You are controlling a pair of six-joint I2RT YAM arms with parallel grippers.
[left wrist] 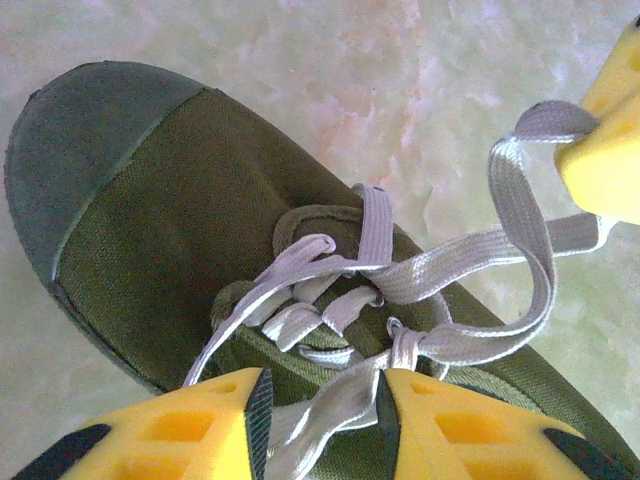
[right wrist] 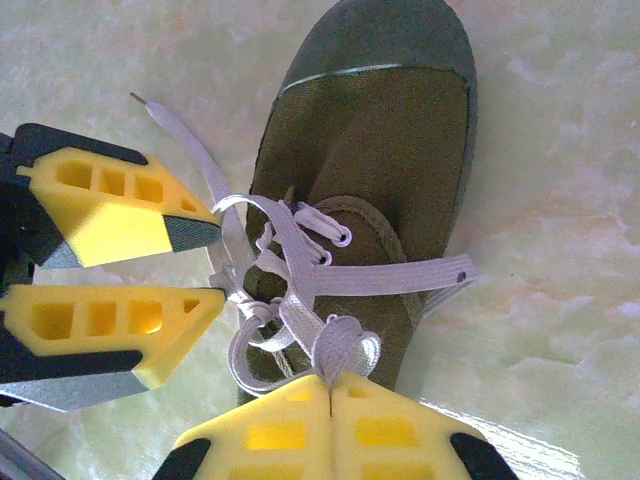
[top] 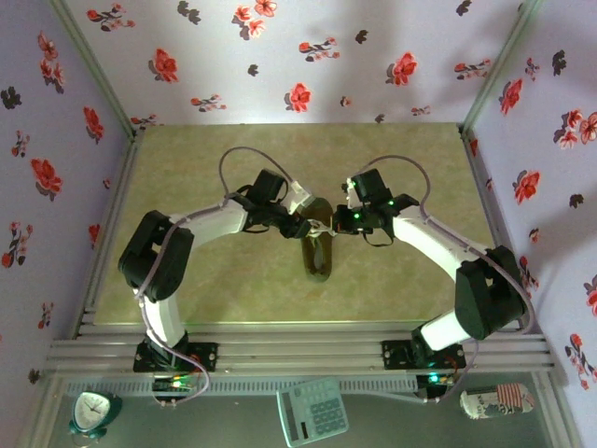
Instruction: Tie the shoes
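Pinching the laces [right wrist: 345, 350], right gripper [right wrist: 330, 380] closed; left gripper [left wrist: 322, 398] half-spread astride them.

The right gripper [right wrist: 330, 378] pinches a white lace loop [right wrist: 345, 345] over the olive sneaker [right wrist: 380, 130]; the left gripper [right wrist: 221, 263] has its 2 fingers [right wrist: 110, 210] apart alongside.
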